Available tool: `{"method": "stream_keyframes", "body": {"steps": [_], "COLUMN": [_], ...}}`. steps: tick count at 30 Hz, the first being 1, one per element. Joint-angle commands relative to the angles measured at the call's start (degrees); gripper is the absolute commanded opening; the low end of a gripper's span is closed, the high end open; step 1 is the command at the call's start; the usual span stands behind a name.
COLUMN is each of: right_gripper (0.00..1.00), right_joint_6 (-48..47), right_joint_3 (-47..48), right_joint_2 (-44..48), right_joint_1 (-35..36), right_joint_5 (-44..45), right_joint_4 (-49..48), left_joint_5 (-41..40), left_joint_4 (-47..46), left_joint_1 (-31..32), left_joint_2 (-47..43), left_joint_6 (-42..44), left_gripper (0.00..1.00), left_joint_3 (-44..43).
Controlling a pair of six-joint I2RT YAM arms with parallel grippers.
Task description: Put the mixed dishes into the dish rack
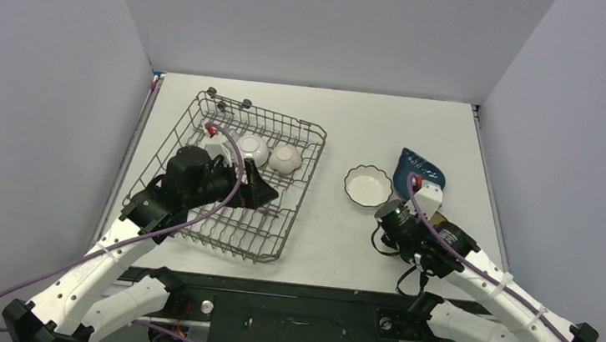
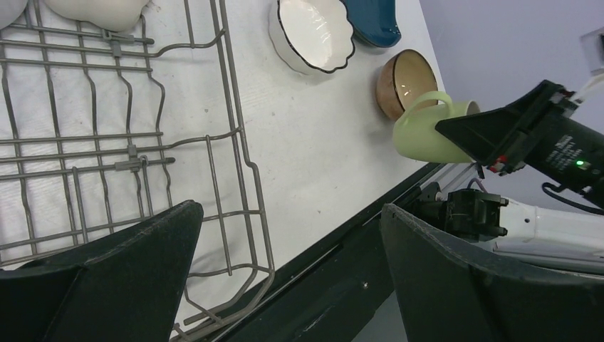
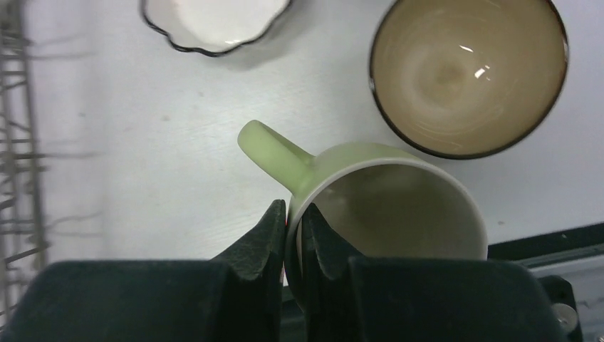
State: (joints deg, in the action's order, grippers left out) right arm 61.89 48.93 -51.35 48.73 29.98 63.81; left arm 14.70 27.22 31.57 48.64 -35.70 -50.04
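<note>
The left gripper [image 2: 290, 214] hangs over the near right part of the dish rack [image 1: 235, 227], jaws spread wide and holding nothing. At the rack's far end sit a white bowl [image 1: 254, 149] and a second white piece [image 1: 286, 158]. Right of the rack lie the white scalloped bowl [image 1: 368, 185], the dark blue dish [image 1: 417, 169] and the brown bowl [image 3: 469, 75]. Also right of the rack, the right gripper [image 3: 293, 208] has its jaws closed on the rim of the light green mug [image 3: 384, 192]. The step in hand looks like picking up the mug. The next move probably calls for lifting it clear and carrying it left to the rack's free tines.

Green mug [image 3: 384, 192] tilted beside brown bowl [image 3: 466, 71]; scalloped bowl [image 1: 368, 185], blue dish [image 1: 417, 169] near; rack [image 1: 219, 226] holds two dishes [image 1: 286, 158].
</note>
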Motion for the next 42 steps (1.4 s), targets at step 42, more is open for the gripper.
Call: {"method": "stream_keyframes", "body": {"steps": [42], "right_gripper": [0.0], "right_joint_6": [27.9], "right_joint_3": [-15.09], "right_joint_2": [0.93], "right_joint_1": [-16.7], "right_joint_5": [-75.47], "right_joint_4": [-110.4], "left_joint_5": [-13.59], "left_joint_4": [-52.99], "left_joint_1": [25.17], "left_joint_2": [-9.66], "left_joint_6": [15.86], "left_gripper": [0.96], "left_joint_3": [21.19]}}
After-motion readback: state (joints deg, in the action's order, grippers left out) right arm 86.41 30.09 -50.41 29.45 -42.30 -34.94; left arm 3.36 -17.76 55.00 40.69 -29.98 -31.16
